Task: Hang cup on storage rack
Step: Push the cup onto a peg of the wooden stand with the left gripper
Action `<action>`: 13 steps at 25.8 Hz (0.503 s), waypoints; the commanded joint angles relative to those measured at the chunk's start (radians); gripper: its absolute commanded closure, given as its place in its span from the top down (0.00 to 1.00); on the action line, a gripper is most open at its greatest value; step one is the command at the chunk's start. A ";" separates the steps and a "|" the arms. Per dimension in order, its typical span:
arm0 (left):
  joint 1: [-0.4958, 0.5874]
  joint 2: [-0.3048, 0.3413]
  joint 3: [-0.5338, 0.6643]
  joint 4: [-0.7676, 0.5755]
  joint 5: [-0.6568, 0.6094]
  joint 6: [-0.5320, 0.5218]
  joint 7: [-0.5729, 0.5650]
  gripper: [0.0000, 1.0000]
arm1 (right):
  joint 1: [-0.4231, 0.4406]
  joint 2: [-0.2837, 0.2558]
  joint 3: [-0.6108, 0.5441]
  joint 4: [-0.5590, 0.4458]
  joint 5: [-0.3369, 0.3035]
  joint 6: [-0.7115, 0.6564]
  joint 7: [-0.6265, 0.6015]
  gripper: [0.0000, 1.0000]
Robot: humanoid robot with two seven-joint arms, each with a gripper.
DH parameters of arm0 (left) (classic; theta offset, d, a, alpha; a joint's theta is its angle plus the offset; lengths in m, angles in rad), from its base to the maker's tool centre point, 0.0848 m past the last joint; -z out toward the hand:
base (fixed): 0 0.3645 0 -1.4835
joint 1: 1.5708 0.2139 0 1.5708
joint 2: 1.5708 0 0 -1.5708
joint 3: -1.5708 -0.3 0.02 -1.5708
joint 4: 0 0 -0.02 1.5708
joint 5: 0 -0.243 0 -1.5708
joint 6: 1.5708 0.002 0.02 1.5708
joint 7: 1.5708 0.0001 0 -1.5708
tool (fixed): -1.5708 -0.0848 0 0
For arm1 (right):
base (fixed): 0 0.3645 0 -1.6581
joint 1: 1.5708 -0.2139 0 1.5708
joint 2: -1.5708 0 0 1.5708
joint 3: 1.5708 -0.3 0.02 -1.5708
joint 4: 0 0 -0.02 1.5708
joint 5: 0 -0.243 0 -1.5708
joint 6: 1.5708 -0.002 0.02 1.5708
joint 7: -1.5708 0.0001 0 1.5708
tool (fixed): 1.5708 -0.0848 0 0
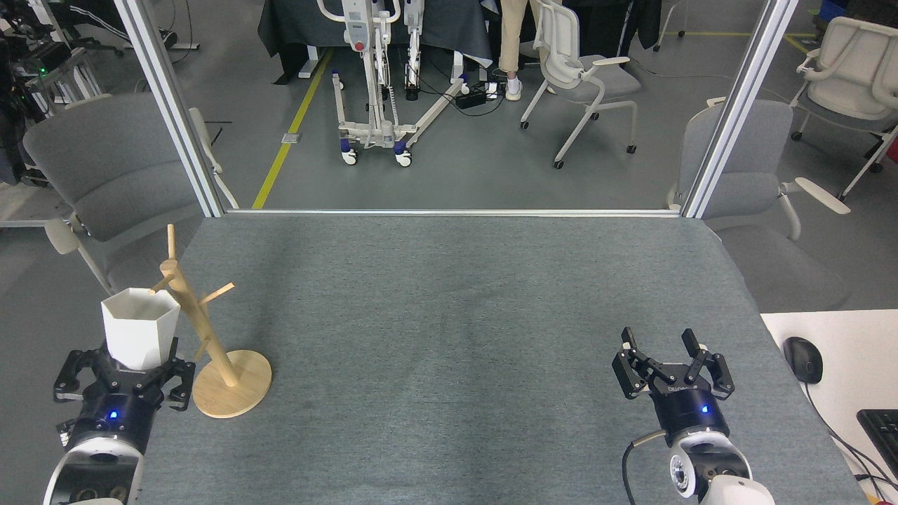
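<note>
Here the bench (pixel 449 315) is bare across its middle and far side, with the rack (pixel 203 337) standing near its left edge. No writing can be read. The left hand (pixel 126 375) grips the cup (pixel 140 327) by its base, rim up, just left of the rack's post. The right hand (pixel 670 358) hangs empty at near right, fingers spread.
</note>
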 commanded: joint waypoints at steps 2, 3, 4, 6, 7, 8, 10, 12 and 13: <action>0.001 0.000 -0.018 0.002 0.000 -0.002 0.002 0.00 | -0.007 0.001 -0.003 0.009 0.002 0.003 0.005 1.00; 0.001 0.000 -0.018 0.002 0.000 0.000 0.001 0.00 | -0.007 0.001 -0.003 0.009 0.004 0.005 0.003 1.00; 0.001 0.000 -0.018 0.002 0.000 0.001 -0.001 0.11 | -0.007 0.003 -0.003 0.014 0.004 0.006 0.005 1.00; 0.001 -0.001 -0.018 0.002 0.000 0.003 -0.001 0.42 | -0.007 -0.002 -0.003 0.014 0.001 0.005 0.003 1.00; 0.001 -0.001 -0.018 0.002 0.000 0.006 -0.001 0.61 | -0.007 -0.004 -0.003 0.014 0.001 0.005 0.005 1.00; 0.001 -0.003 -0.018 0.003 0.000 0.015 -0.001 0.79 | -0.006 0.000 -0.003 0.014 0.001 0.003 0.003 1.00; 0.001 -0.006 -0.018 0.009 0.001 0.046 0.007 0.97 | -0.006 0.006 -0.003 0.017 0.005 0.008 0.005 1.00; 0.001 -0.010 -0.018 0.020 0.003 0.055 0.008 0.98 | -0.007 -0.002 -0.003 0.015 -0.001 0.008 0.005 1.00; 0.003 -0.010 -0.018 0.023 0.003 0.057 0.010 0.98 | -0.007 -0.007 -0.003 0.017 -0.002 0.008 0.005 1.00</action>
